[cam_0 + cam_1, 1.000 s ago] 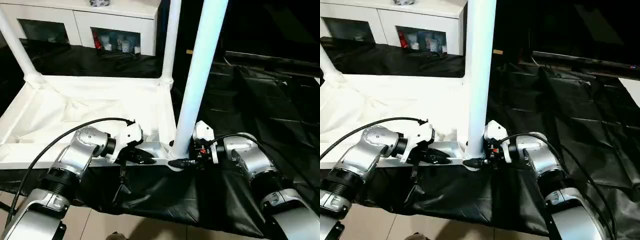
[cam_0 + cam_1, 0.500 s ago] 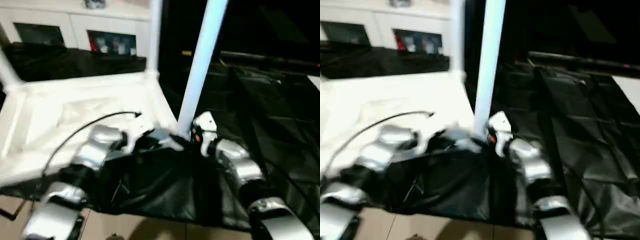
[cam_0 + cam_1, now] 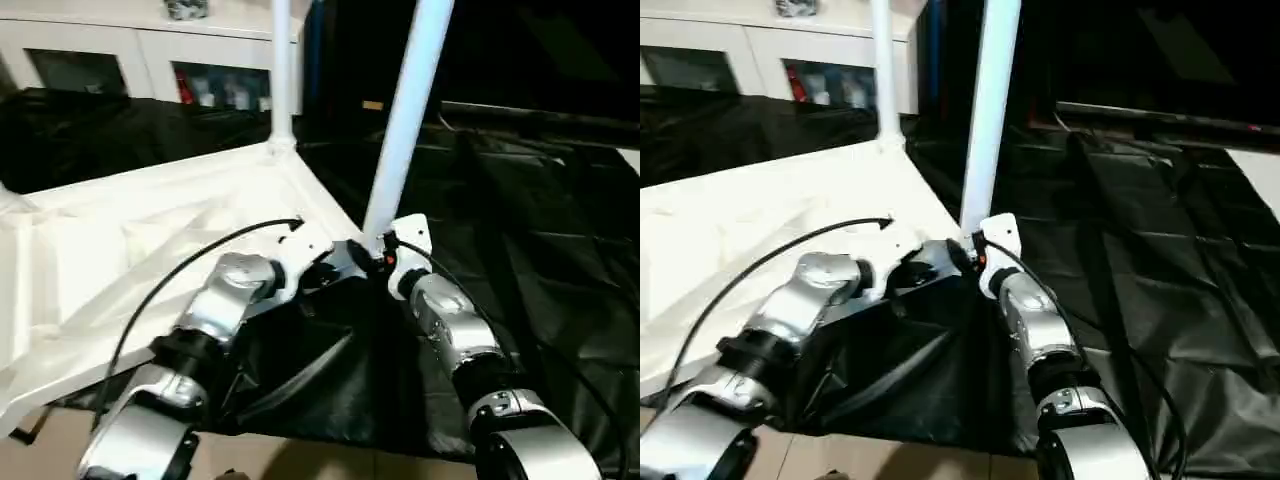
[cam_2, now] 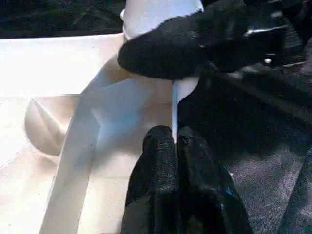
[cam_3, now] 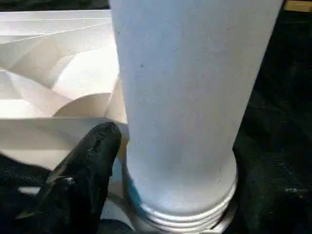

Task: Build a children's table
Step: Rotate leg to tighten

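Right wrist view shows a white table leg (image 5: 180,112) standing upright, its threaded foot sitting in the round corner socket (image 5: 195,220) of the upturned white tabletop (image 3: 130,250). From the head cameras, the tabletop lies underside-up on a surface draped in black sheeting (image 3: 560,240), with its near corner turned toward the robot. The leg's long axis runs straight up from that corner, and another leg (image 3: 281,75) stands at the far corner.

Both claws meet at the near corner. The right claw (image 3: 382,258) faces the base of the leg directly, one black finger (image 5: 83,180) touching the socket beside the threads; its fingers look spread around the leg's foot, though how firmly they grip is unclear. The left claw (image 4: 176,161) is pressed together, pinching the thin rim of the tabletop just beside the socket. The right arm looks better placed to work the leg.
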Robot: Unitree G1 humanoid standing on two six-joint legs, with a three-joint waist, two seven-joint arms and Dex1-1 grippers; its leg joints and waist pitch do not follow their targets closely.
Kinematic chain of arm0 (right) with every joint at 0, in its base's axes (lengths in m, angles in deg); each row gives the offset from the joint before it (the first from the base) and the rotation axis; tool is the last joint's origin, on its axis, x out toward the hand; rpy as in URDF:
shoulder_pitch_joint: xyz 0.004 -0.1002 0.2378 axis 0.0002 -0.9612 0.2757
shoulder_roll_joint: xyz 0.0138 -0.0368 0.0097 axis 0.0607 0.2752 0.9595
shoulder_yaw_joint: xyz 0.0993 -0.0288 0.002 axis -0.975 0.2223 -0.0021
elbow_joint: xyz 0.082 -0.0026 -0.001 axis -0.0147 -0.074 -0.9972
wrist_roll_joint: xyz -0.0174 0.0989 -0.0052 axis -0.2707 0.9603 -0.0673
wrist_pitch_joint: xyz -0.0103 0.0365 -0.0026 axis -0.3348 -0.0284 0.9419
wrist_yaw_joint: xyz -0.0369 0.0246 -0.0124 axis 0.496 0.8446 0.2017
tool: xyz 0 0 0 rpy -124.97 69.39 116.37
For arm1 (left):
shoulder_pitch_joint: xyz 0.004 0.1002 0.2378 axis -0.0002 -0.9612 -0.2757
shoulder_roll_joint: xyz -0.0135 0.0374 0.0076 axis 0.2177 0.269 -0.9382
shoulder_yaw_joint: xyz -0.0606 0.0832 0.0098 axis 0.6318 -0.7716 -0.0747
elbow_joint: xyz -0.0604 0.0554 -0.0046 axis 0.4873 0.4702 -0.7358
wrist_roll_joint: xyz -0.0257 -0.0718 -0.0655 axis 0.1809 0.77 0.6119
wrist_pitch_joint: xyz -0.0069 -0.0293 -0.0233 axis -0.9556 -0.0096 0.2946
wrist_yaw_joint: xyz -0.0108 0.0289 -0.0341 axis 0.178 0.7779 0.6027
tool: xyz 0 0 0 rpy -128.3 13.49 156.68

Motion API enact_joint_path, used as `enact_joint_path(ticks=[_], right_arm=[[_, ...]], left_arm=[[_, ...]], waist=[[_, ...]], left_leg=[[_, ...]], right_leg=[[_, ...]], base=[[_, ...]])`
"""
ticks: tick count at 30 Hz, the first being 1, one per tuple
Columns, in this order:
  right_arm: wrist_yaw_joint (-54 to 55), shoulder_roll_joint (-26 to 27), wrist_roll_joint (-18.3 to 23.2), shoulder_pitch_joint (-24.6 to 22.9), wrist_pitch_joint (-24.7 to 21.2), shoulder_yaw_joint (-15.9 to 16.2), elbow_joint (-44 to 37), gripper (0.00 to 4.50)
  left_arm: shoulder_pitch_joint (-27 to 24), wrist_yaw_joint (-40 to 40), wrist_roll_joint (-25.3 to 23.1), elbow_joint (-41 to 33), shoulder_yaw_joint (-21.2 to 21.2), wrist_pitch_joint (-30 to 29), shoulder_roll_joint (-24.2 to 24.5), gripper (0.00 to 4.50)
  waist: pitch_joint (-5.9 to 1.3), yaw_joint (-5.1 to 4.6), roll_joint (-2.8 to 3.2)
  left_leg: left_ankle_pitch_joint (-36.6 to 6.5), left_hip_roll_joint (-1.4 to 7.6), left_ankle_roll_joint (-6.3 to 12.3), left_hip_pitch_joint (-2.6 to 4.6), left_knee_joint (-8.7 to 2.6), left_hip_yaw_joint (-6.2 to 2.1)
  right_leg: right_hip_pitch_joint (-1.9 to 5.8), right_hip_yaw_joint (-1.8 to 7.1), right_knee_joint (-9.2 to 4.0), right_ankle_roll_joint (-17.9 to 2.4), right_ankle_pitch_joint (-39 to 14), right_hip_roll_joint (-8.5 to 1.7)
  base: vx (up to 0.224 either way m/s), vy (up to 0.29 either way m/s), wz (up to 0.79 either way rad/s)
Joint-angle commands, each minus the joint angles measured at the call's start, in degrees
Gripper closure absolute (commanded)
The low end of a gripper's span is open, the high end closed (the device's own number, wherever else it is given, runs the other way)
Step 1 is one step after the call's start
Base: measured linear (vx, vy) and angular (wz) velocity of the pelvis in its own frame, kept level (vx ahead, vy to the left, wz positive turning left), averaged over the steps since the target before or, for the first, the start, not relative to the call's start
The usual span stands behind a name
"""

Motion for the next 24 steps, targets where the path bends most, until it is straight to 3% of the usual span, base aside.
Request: enact_joint_path(ticks=[1,5,6,7,9,15,18,19,22,24], right_arm=[[-8.49,-0.16,0.01,1.68,1.28,4.81,-0.40,0.74],[-13.75,-2.77,0.11,2.34,1.64,5.27,-0.16,0.74],[-18.98,-4.68,0.56,2.58,1.99,5.92,-0.57,0.74],[-28.97,-7.77,1.40,2.57,2.35,7.47,-1.81,0.74],[-33.36,-8.98,1.49,2.45,2.55,8.34,-2.44,0.74],[-46.74,-12.87,1.09,1.89,3.99,12.63,-3.71,0.74],[-50.69,-13.28,1.78,1.95,3.09,13.24,-4.17,0.74],[-51.61,-13.40,1.64,1.91,2.80,13.68,-4.46,1.07],[-51.68,-13.46,1.35,1.71,3.57,14.16,-4.64,1.09],[-51.51,-13.39,1.30,1.61,3.79,14.24,-4.68,1.35]], left_arm=[[-1.02,3.71,4.28,-2.36,-0.09,3.34,-0.83,4.50],[-1.38,6.84,5.16,-2.68,-0.08,3.73,0.55,4.50],[-1.36,9.19,5.36,-2.35,-0.26,4.87,1.80,4.50],[-1.28,13.69,6.31,-1.86,-0.25,6.12,3.71,4.50],[-1.18,16.21,7.04,-1.75,-0.22,6.51,4.54,4.50],[-0.95,26.49,9.54,-2.49,-1.39,5.03,8.41,4.50],[-1.02,29.59,9.88,-2.44,-1.71,5.36,9.76,4.50],[-1.21,30.48,9.94,-2.65,-1.75,5.38,10.29,4.50],[-1.26,30.70,9.61,-2.33,-1.55,5.98,10.80,4.50],[-1.24,30.49,9.53,-2.13,-1.42,6.26,10.90,4.50]], waist=[[-3.38,0.21,-0.41],[-3.34,0.09,-0.38],[-3.32,0.11,-0.29],[-3.34,0.16,-0.56],[-3.23,0.28,-0.30],[-3.14,1.24,-0.22],[-3.13,1.45,-0.20],[-3.10,1.44,-0.17],[-3.09,1.64,-0.27],[-3.13,1.72,-0.33]], left_leg=[[-10.11,-0.43,3.42,-0.39,-3.13,0.74],[-9.53,-0.38,4.39,-0.28,-3.00,0.83],[-9.67,-0.35,4.37,-0.19,-2.96,0.90],[-10.05,-0.41,4.72,-0.25,-2.90,0.86],[-10.74,-0.15,5.68,-0.23,-2.77,0.96],[-11.18,0.14,5.21,0.15,-2.78,1.08],[-11.97,0.19,4.86,0.14,-2.87,1.00],[-12.10,0.22,4.65,0.11,-2.95,0.97],[-12.15,0.25,4.22,0.22,-2.97,0.98],[-11.84,0.21,4.03,0.15,-2.96,0.96]], right_leg=[[3.50,1.31,-3.81,-11.29,-7.71,-1.68],[3.52,1.24,-3.64,-12.83,-6.25,-1.64],[3.40,1.30,-3.67,-12.94,-6.27,-1.63],[3.76,1.19,-3.74,-13.20,-6.58,-1.56],[3.51,1.23,-3.59,-13.85,-5.91,-1.61],[3.21,1.16,-3.35,-15.12,-6.42,-1.64],[3.21,1.18,-3.34,-14.84,-8.06,-1.77],[3.18,1.18,-3.36,-14.86,-8.20,-1.78],[3.10,1.22,-3.39,-14.75,-8.54,-1.81],[3.17,1.24,-3.34,-14.61,-8.35,-1.86]], base=[[0.000,0.000,0.00],[0.000,0.000,0.00],[0.000,0.000,0.00],[0.000,0.000,0.00],[0.000,0.000,0.00],[0.000,0.000,0.00],[0.000,0.000,0.00],[0.000,0.000,0.00],[0.000,0.000,0.00],[0.000,0.000,0.00]])
